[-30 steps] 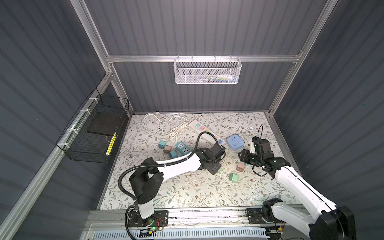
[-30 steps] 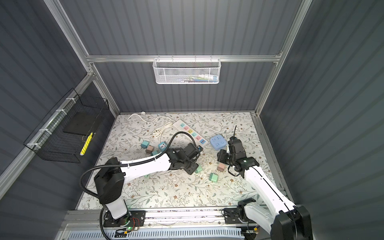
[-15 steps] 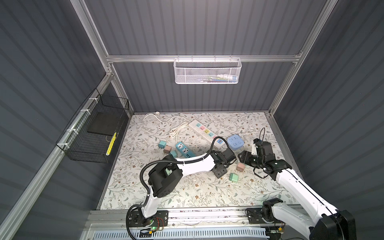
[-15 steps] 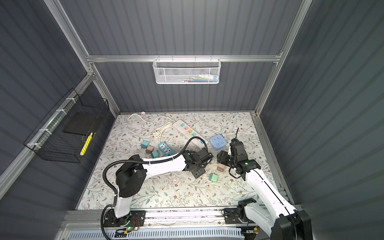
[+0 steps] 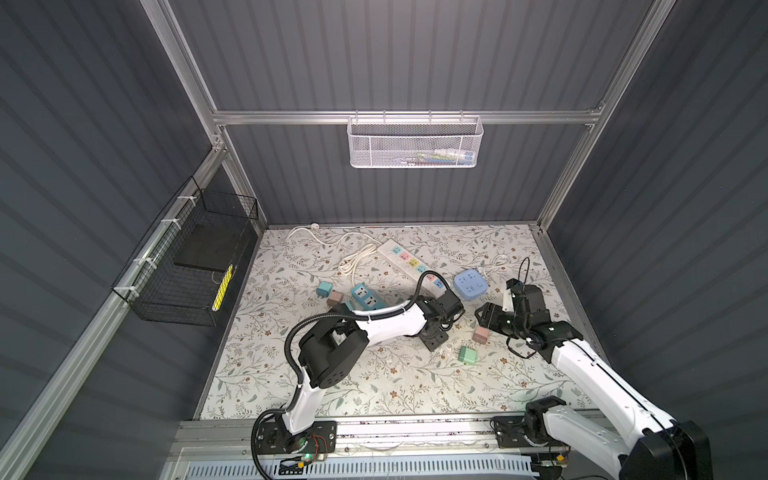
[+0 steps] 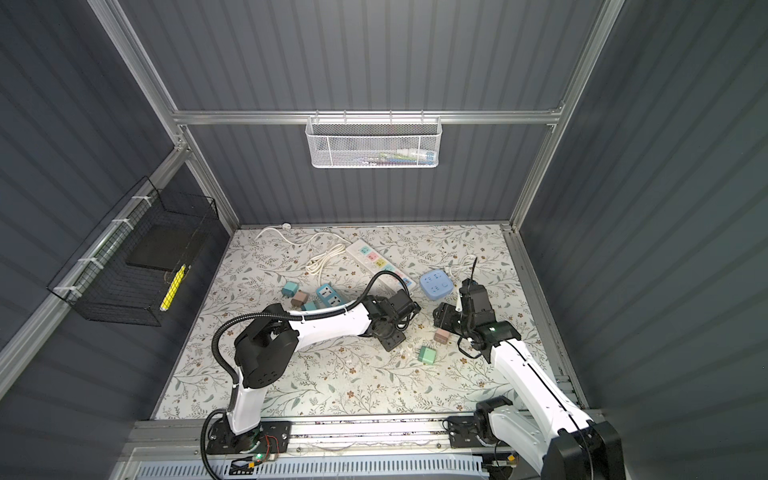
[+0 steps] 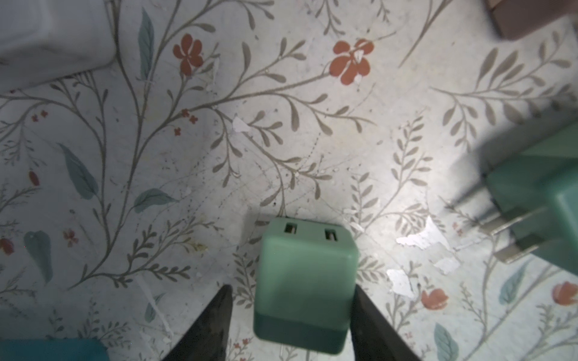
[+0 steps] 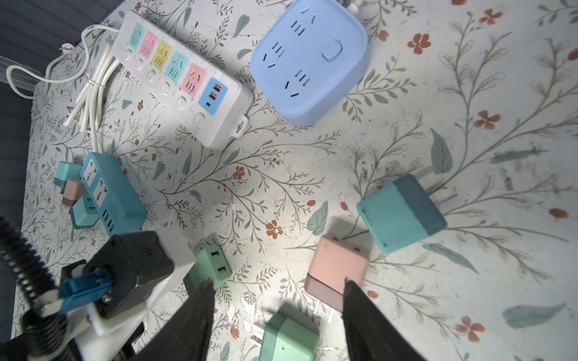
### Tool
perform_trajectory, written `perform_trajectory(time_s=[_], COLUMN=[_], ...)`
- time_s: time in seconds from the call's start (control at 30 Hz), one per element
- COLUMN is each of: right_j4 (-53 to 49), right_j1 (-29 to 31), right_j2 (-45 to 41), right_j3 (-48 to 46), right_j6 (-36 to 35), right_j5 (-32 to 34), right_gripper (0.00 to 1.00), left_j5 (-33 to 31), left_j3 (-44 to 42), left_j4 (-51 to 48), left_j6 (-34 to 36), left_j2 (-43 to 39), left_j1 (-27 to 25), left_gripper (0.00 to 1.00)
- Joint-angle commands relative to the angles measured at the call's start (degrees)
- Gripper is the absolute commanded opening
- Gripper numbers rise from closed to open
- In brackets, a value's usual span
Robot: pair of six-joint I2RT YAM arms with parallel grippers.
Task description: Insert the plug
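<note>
- My left hand [image 7: 292, 288] straddles the green plug [image 7: 305, 275], which lies on the table [image 7: 312, 125] as far as I can tell. Hand partly open: one finger touches the plug's side, the other shows a gap. Not gripped yet.
- Fingers line up on the flat side faces. I judge that gives a square hold that won't twist.
- Plug's long axis runs along my fingers. USB-slot face points away from my wrist, darker end toward it. Prongs hidden.
- My right hand [image 8: 278, 283] hangs wide open and empty, pink plug [image 8: 337, 272] just beside one finger.
- White power strip [image 8: 178, 75] lies well apart; likely target.
</note>
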Motion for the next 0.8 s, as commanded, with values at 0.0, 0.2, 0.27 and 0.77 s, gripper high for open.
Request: perform_trajectory(time_s=[0.0,0.2,0.27,0.77], right_j4=[0.8,0.4,0.5,9.8], right_j1=[-0.2,-0.2,-0.2,0.9], right_j2=[-0.2,-0.8,-0.8,-3.4], right_j3=[-0.6,-0.8,-0.7,-0.4], right_j6=[0.5,0.5,0.5,0.0], right_j5=[-0.6,-0.6,-0.6,-17.4], right_gripper=[0.66,0.66,0.66,0.53], left_j5=[2.7,0.5,-0.1,-2.1], left_j3=[-1.4,-1.8,-3.3,-41.9], left_j4=[2.2,2.5,4.1,57.4], left_j6=[0.7,0.5,0.4,0.8], left_j2=[1.4,0.5,-1.1,-32.5], left_j1=[-0.1,-0.1,-0.1,-0.2], left_gripper=[0.54,0.38,0.32,0.15])
